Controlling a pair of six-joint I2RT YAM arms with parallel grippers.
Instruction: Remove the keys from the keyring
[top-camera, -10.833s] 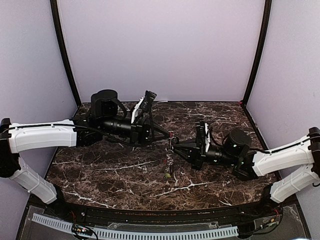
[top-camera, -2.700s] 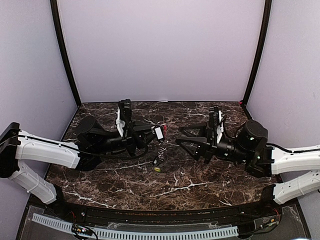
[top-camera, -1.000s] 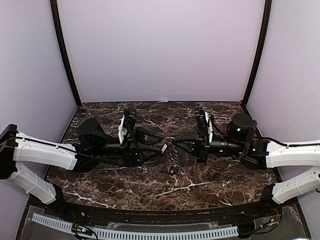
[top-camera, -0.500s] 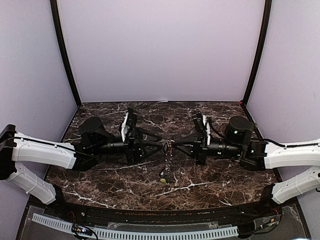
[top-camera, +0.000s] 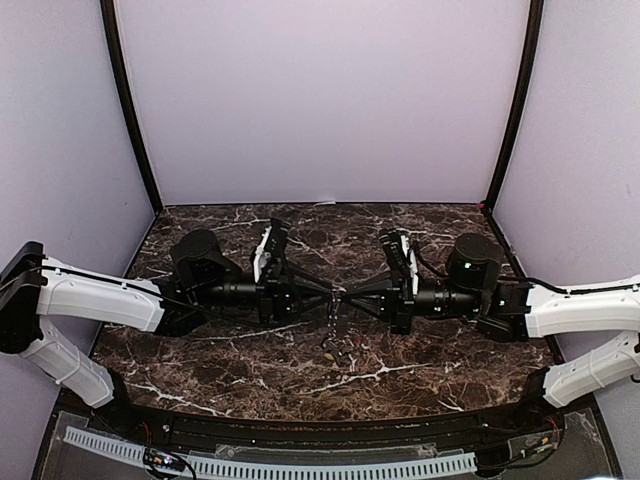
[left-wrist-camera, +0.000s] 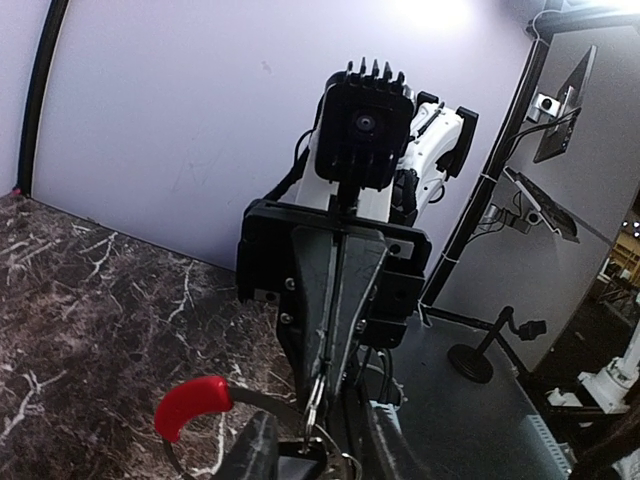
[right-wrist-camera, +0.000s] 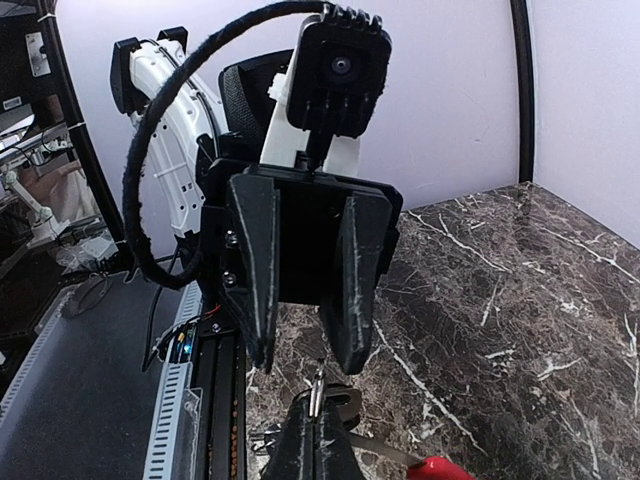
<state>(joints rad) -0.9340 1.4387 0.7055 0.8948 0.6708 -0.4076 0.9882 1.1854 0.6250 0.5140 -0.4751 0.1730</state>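
Keyring (top-camera: 338, 294) hangs in mid-air over the middle of the table (top-camera: 200, 350), between two gripper tips that meet nose to nose.

Right gripper (left-wrist-camera: 319, 385): fingers pressed together, pinching the ring's wire as far as the wrist views show. Left gripper (right-wrist-camera: 300, 362): fingers (right-wrist-camera: 250, 280) spread, one on each side of the ring, nothing clamped. Red segment (left-wrist-camera: 193, 407) sticks out sideways, clear of both sets of fingers.

Keys (top-camera: 333, 322) dangle in a bunch under the ring. The lowest ones hang clear of the tabletop; can't tell if any lies loose.

Step, by my read: setting up the second grip. Right acts as the anchor while left lines up to take a key or the wire beside the pinch.

Next move needs:
- Left to close on metal only, not on the right's fingertips, which sit just beside the target.
- Fine alignment, since the wire is thin and the bunch can swing.
- Then sliding a key along the wire toward the split.

Room:
- Back wall (top-camera: 320, 100) and corner posts (top-camera: 130, 110) are well apart from the tips.
- Free space above for a lift.
- Both grippers are well above the table, so there is ample margin downward.
- A dropped key would likely land mid-table, well away from the front rail (top-camera: 270, 465).
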